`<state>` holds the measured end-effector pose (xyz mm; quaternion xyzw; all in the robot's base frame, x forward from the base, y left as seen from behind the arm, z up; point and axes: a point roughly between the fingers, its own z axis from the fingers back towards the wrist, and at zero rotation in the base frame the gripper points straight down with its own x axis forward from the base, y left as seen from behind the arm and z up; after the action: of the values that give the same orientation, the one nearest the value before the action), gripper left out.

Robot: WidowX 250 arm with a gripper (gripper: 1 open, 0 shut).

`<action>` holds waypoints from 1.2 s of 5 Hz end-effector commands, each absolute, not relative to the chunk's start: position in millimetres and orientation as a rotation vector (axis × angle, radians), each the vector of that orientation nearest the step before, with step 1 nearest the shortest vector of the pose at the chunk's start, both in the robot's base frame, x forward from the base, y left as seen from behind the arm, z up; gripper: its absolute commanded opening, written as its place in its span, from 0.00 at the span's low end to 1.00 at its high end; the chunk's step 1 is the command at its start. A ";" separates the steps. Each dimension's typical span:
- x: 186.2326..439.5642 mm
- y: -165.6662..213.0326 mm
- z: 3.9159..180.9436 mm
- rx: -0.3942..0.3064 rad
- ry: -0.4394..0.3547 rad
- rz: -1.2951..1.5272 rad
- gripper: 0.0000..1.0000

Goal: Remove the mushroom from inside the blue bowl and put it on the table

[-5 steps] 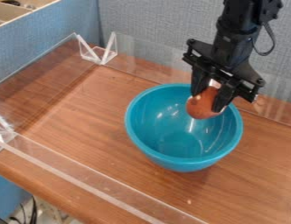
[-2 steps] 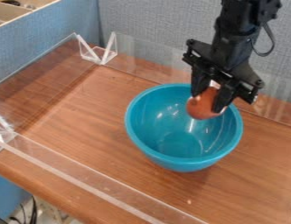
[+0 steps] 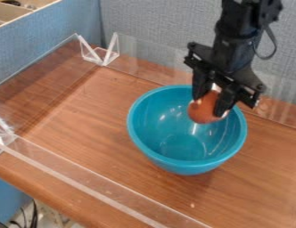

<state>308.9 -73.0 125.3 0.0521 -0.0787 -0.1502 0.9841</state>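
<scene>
The blue bowl [image 3: 175, 138] sits on the wood-grain table [image 3: 79, 111], right of centre. My black gripper [image 3: 210, 105] points down over the bowl's far right rim. Its fingers are shut on the mushroom [image 3: 204, 109], whose orange-brown cap shows between them, held just above the bowl's inside. The cream stem is mostly hidden by the fingers.
Clear acrylic walls run along the table's left edge [image 3: 44, 62] and front edge [image 3: 91, 183], with a clear bracket [image 3: 101, 49] at the back corner. A grey-blue partition stands behind. A wooden shelf [image 3: 26, 22] is at the upper left.
</scene>
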 end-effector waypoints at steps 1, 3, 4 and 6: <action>306.5 -55.1 149.9 0.098 -0.228 -0.272 0.00; 309.5 -15.7 141.2 0.105 -0.207 -0.218 0.00; 310.9 10.6 130.3 0.111 -0.179 -0.180 0.00; 308.8 51.1 106.9 0.120 -0.119 -0.123 0.00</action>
<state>306.4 49.7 97.2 0.0561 -0.0426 -0.0626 0.9955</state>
